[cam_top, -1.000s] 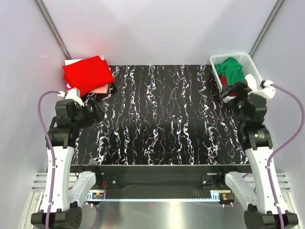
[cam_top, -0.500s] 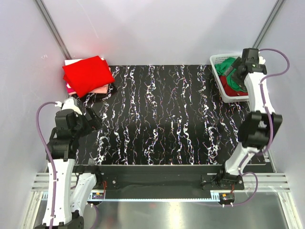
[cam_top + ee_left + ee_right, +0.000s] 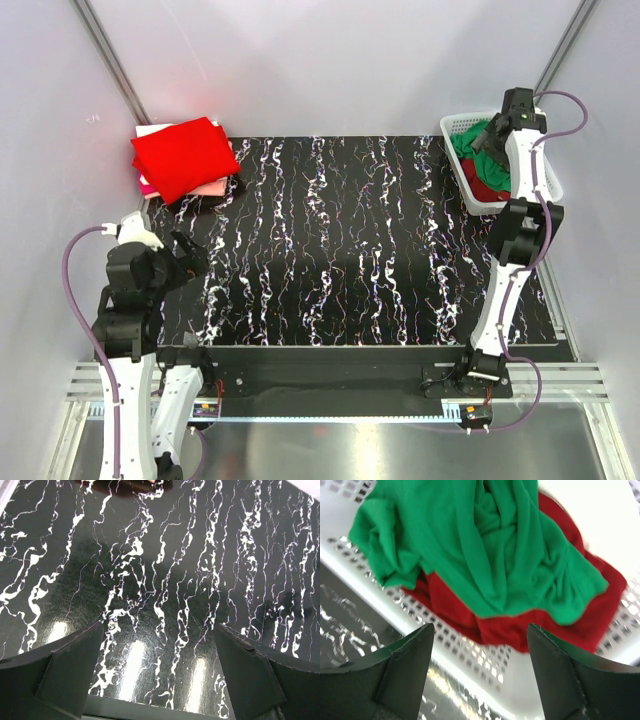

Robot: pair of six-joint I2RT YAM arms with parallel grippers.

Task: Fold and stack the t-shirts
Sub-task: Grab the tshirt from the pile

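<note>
Hovering over the basket (image 3: 485, 655), the right gripper (image 3: 480, 630) is closing its fingers (image 3: 405, 675), probably to seize the green t-shirt (image 3: 485, 545); the left gripper (image 3: 159, 627) idles, spread.

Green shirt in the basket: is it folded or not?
Not folded. The green shirt lies crumpled, with loose wrinkles, on top of a red shirt inside the basket.

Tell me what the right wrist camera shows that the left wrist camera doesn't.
Right wrist only: a green t-shirt crumpled over a red t-shirt in the white basket. Left wrist only: a dark reddish shadow on the table at the top edge. Both: the black, white-veined table, plus that arm's own fingers, the left fingers and right fingers, spread apart with nothing between them.
</note>
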